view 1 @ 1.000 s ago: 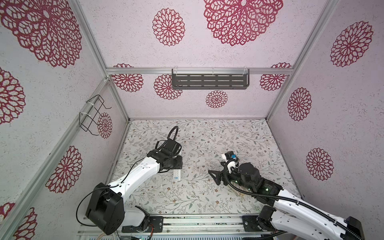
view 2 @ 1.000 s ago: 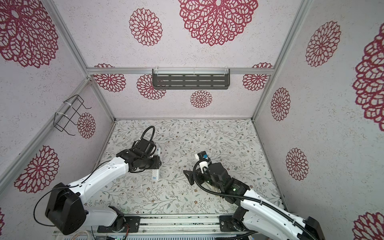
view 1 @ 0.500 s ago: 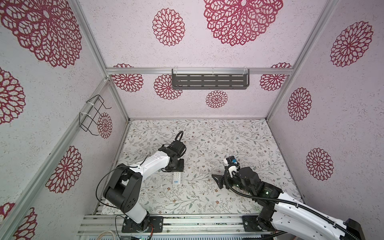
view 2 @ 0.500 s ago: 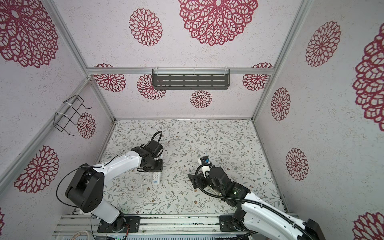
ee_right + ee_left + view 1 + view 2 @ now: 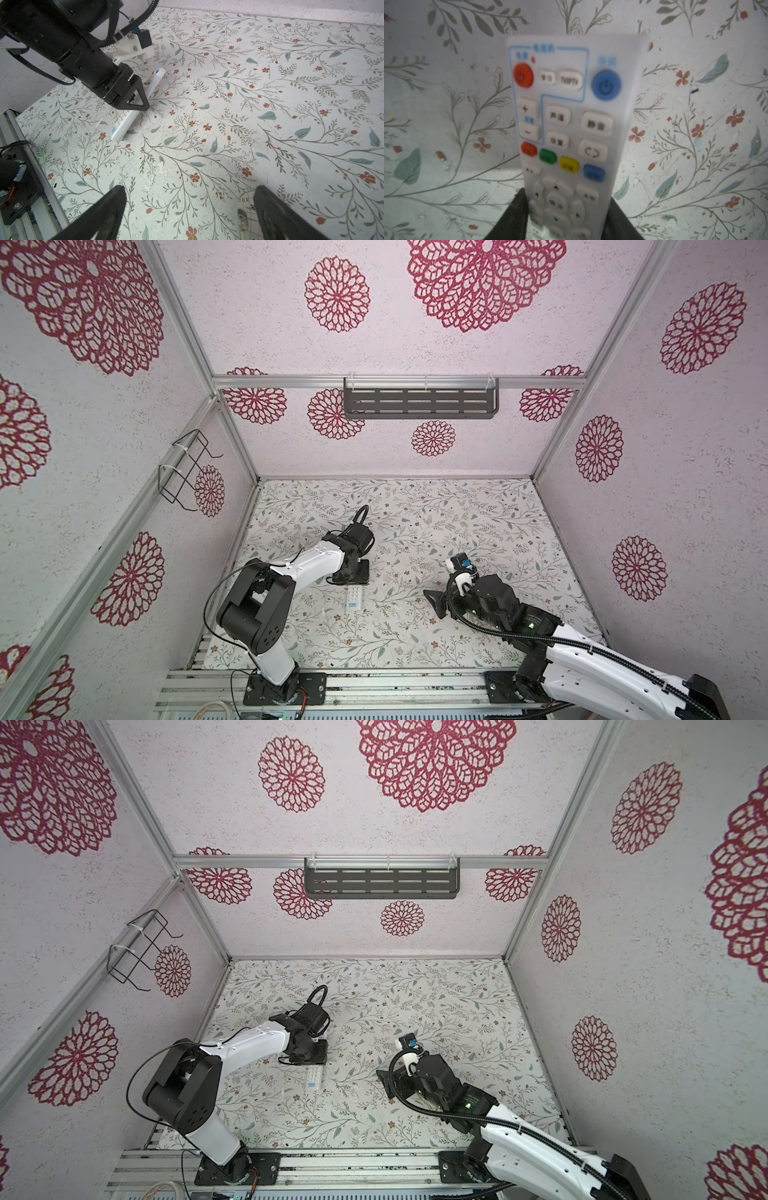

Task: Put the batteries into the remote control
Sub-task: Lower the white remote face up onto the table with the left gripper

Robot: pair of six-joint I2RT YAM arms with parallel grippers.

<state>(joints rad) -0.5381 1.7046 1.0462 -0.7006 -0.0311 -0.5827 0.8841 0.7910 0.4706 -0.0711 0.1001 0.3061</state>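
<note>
The left arm (image 5: 316, 564) has folded its elbow up and sunk lower. Its left gripper (image 5: 136, 101) clamps the remote control (image 5: 571, 116) across the middle (buttons up, lying on the flowered surface (image 5: 228, 104), left of centre in both top views). The right gripper (image 5: 191, 207) hangs wide open, empty, well apart from the remote control.

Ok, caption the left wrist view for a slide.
Left gripper clamps the remote control, buttons up, floral table behind.
</note>
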